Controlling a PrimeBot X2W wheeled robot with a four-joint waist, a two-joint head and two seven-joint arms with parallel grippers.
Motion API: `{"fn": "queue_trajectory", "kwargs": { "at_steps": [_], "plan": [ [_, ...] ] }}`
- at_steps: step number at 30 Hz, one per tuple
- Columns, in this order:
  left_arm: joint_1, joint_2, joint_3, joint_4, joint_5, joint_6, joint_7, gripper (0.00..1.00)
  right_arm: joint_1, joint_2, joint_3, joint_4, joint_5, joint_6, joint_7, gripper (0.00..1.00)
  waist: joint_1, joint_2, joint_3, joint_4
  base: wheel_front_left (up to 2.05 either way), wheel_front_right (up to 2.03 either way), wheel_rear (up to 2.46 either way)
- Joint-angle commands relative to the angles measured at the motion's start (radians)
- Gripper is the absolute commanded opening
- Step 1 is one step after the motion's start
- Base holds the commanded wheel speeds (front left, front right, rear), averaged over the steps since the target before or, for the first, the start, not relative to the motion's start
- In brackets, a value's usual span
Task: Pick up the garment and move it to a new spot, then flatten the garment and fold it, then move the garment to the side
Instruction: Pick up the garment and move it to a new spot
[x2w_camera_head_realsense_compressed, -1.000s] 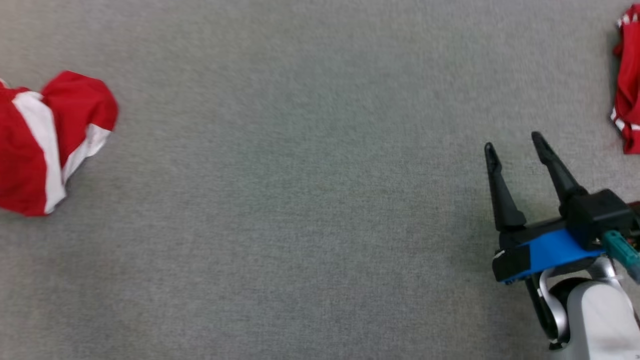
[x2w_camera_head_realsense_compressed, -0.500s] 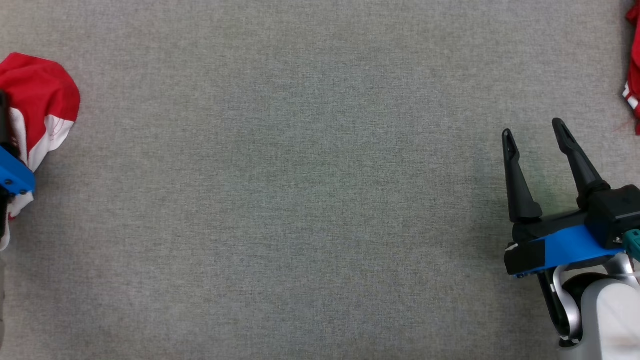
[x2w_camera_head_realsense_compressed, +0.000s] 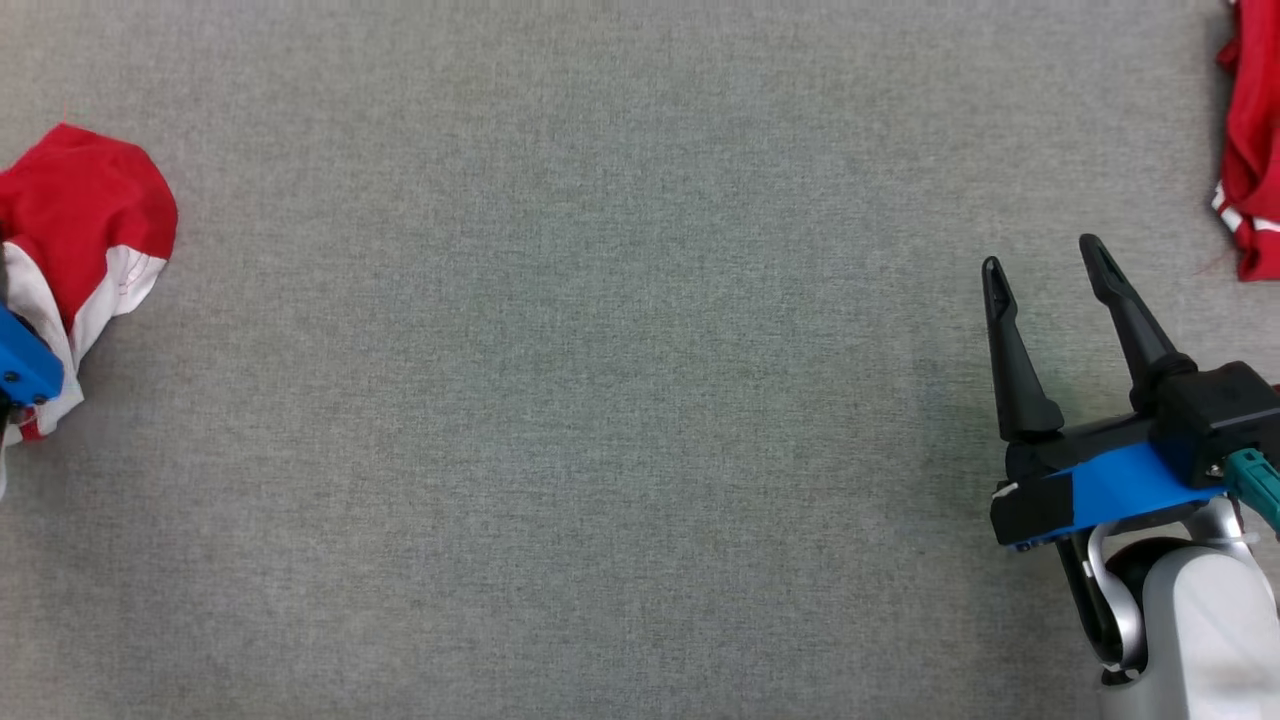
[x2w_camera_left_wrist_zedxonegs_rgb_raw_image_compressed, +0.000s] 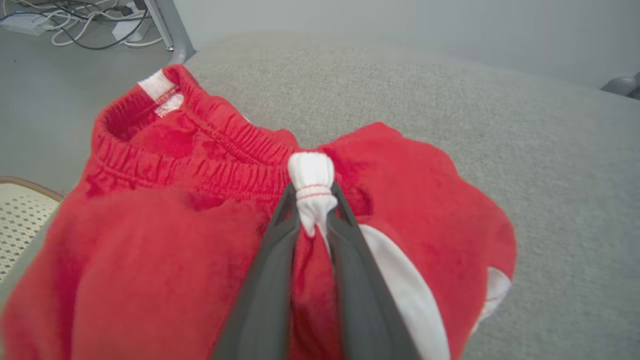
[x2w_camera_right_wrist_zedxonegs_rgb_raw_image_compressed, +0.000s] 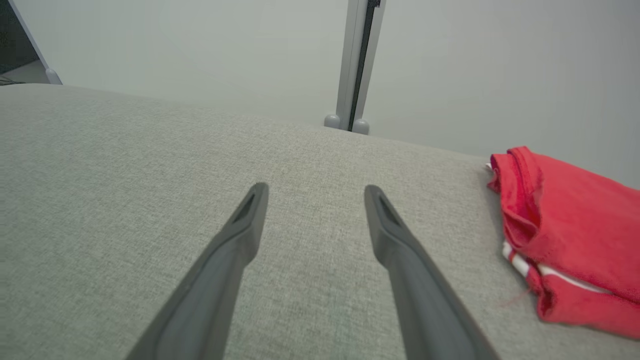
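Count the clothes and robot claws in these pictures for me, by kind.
Garments: 2, the left garment and the right garment
Grippers: 2, the left gripper and the right gripper
Total: 4

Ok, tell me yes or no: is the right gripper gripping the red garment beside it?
No: the right gripper has its fingers spread over the grey surface, and the red garment lies clear of them to one side.

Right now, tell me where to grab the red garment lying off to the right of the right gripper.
On the red garment, probably the raised folded edge facing the open right gripper; come in low across the grey surface, one finger under the fold.
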Motion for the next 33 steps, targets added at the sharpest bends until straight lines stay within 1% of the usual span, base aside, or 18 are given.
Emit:
{"fn": "queue_trajectory", "kwargs": {
  "at_steps": [1, 2, 3, 9, 13, 16, 21, 28, 33],
  "plan": [
    [-0.016, 0.012, -0.003, -0.006, -0.004, -0.002, -0.027, 0.0, -0.002, -0.001, 0.0, 0.008, 0.007, 0.0, -0.009, 1.0, 0.0, 0.0, -0.018, -0.011, 0.0, 0.0, 0.0],
    [-0.028, 0.025, -0.019, -0.012, 0.005, -0.002, -0.07, 0.0, -0.001, -0.001, -0.001, 0.025, 0.017, 0.0, -0.019, 1.0, 0.0, 0.0, -0.038, -0.021, 0.0, 0.0, 0.0],
    [-0.028, 0.025, -0.019, -0.012, 0.005, -0.002, -0.07, 0.0, -0.001, -0.001, -0.001, 0.025, 0.017, 0.0, -0.019, 1.0, 0.0, 0.0, -0.038, -0.021, 0.0, 0.0, 0.0],
    [-0.067, 0.038, -0.059, -0.065, 0.043, -0.002, -0.18, 0.0, 0.016, -0.001, 0.005, 0.081, 0.058, 0.0, -0.054, 1.0, 0.0, 0.0, -0.118, -0.051, 0.0, 0.0, 0.0],
    [-0.09, 0.035, -0.082, -0.137, 0.078, 0.004, -0.229, 0.0, 0.024, -0.001, 0.006, 0.118, 0.079, 0.0, -0.074, 1.0, 0.0, 0.0, -0.171, -0.076, 0.0, 0.0, 0.0],
    [-0.105, 0.028, -0.096, -0.226, 0.104, 0.017, -0.244, 0.0, 0.034, -0.001, 0.009, 0.143, 0.096, 0.0, -0.09, 1.0, 0.0, 0.0, -0.202, -0.096, 0.0, 0.0, 0.0],
    [-0.123, 0.028, -0.126, -0.424, 0.138, 0.047, -0.216, 0.0, 0.039, -0.001, 0.015, 0.179, 0.127, 0.0, -0.117, 1.0, 0.0, 0.0, -0.238, -0.144, 0.0, 0.0, 0.0],
    [-0.162, 0.005, -0.188, -0.711, 0.176, 0.084, -0.108, 0.0, 0.039, -0.001, 0.03, 0.227, 0.169, 0.0, -0.155, 1.0, 0.0, 0.0, -0.247, -0.231, 0.0, 0.0, 0.0],
    [-0.186, -0.031, -0.234, -0.82, 0.192, 0.099, -0.047, 0.0, 0.03, -0.001, 0.042, 0.256, 0.192, 0.0, -0.181, 1.0, 0.0, 0.0, -0.231, -0.291, 0.0, 0.0, 0.0]
  ]
}}
